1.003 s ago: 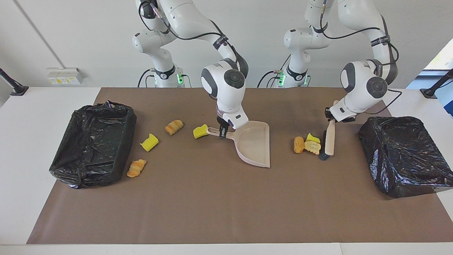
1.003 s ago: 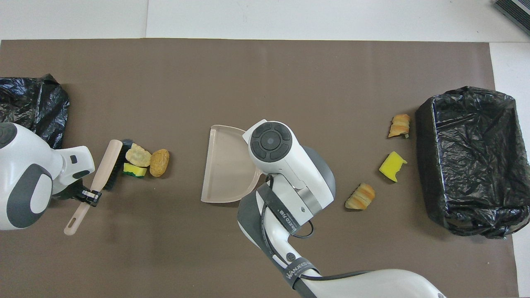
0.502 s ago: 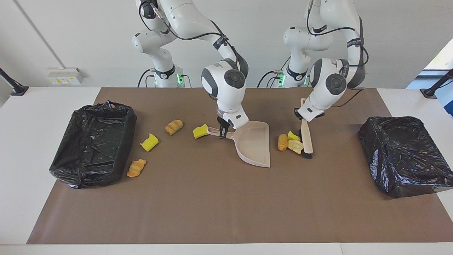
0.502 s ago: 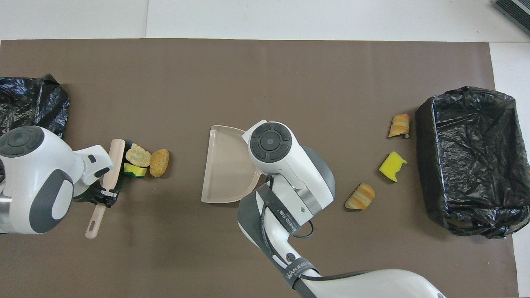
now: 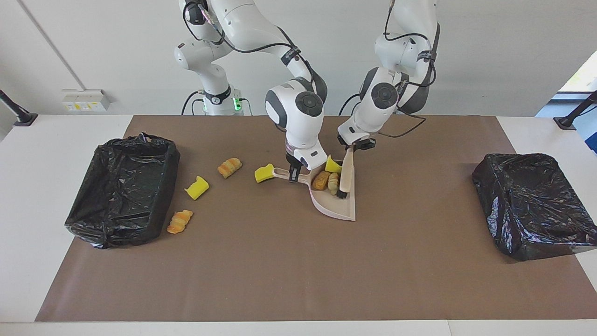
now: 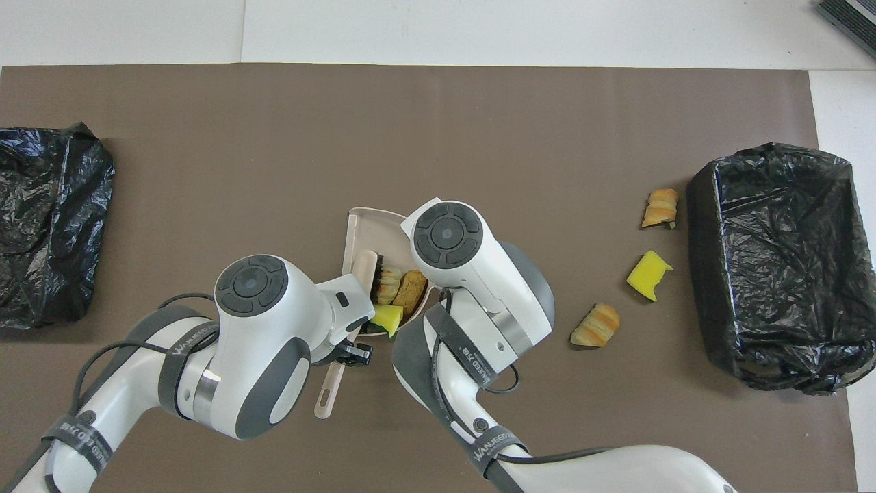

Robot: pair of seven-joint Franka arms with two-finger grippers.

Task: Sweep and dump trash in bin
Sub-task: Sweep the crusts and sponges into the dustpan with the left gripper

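At the right arm's end of the tabletop (image 5: 280, 270) sat a black-lined bin (image 5: 81, 219). Four pieces of loose trash lay unswept between it and the middle: a croissant lump (image 5: 179, 221) just beside the bin, a yellow sponge chunk (image 5: 196, 187), a second croissant lump (image 5: 229, 167), and a second sponge chunk (image 5: 263, 173) just beside the dustpan's handle.

The right hand (image 5: 294, 176) was clamped narrow on that handle, holding the beige dustpan (image 5: 343, 210) flat on the mat. Inside it lay two bread lumps (image 5: 321, 180), with a third sponge chunk (image 5: 332, 164) at the pan's edge nearest the robots. The left hand (image 5: 357, 145) was closed tight on the brush (image 5: 346, 175), whose bristles stood in the pan against the lumps.

The step in hand looked like finishing the first sweep. Next, the brush would probably need lifting clear and the pan carrying level to a bin; the other black-lined bin (image 5: 527, 242) stood at the left arm's end.
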